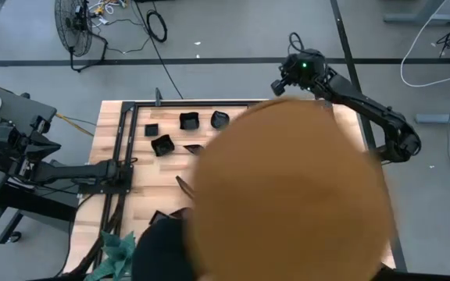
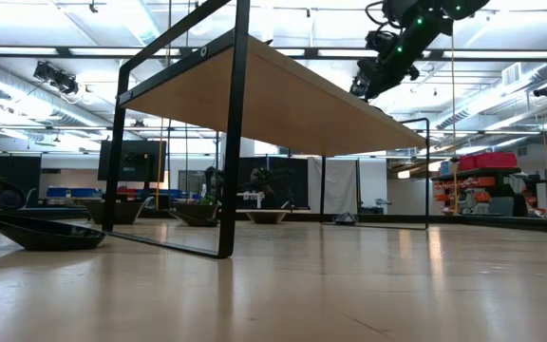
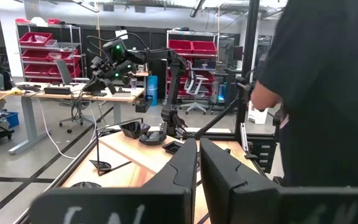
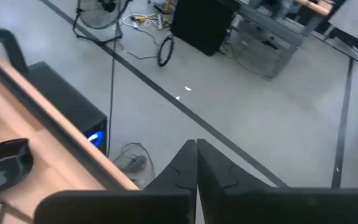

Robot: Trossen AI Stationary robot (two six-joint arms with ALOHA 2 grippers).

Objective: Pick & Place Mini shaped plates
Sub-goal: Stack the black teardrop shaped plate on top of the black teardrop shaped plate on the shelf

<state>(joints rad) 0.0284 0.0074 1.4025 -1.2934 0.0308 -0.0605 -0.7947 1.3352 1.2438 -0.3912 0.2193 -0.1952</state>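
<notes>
Several plates: mini shaped plates (image 1: 188, 120) lie in the upper left part of the worktop (image 1: 108, 136) in the high view, three in a row and more just below them, apart from one another.
Obstruction: a person's head (image 1: 287, 187), seen from above, fills the centre and right of the high view and hides most of the worktop; a dark sleeve (image 3: 328, 93) covers the right of the left wrist view.
Frame: a black metal frame (image 1: 127, 117) runs along the worktop's upper and left edges in the high view.
Tray: a light-wood tray (image 2: 283, 95) with black ends hangs across the upper middle of the low view, with one dark plate (image 2: 41, 231) at lower left.
Left pincer: the left pincer (image 3: 197, 163) is at the left edge of the worktop, clenched, grasping nothing.
Right pincer: the right pincer (image 4: 196, 149) is raised beyond the worktop's upper edge, over the floor (image 4: 260, 106), clenched and empty.
Surroundings: a fan (image 1: 75, 23) and cables (image 1: 156, 25) lie on the floor at upper left of the high view; red bins on shelves (image 3: 194, 50) stand behind in the left wrist view.
Writing: none that can be read.
</notes>
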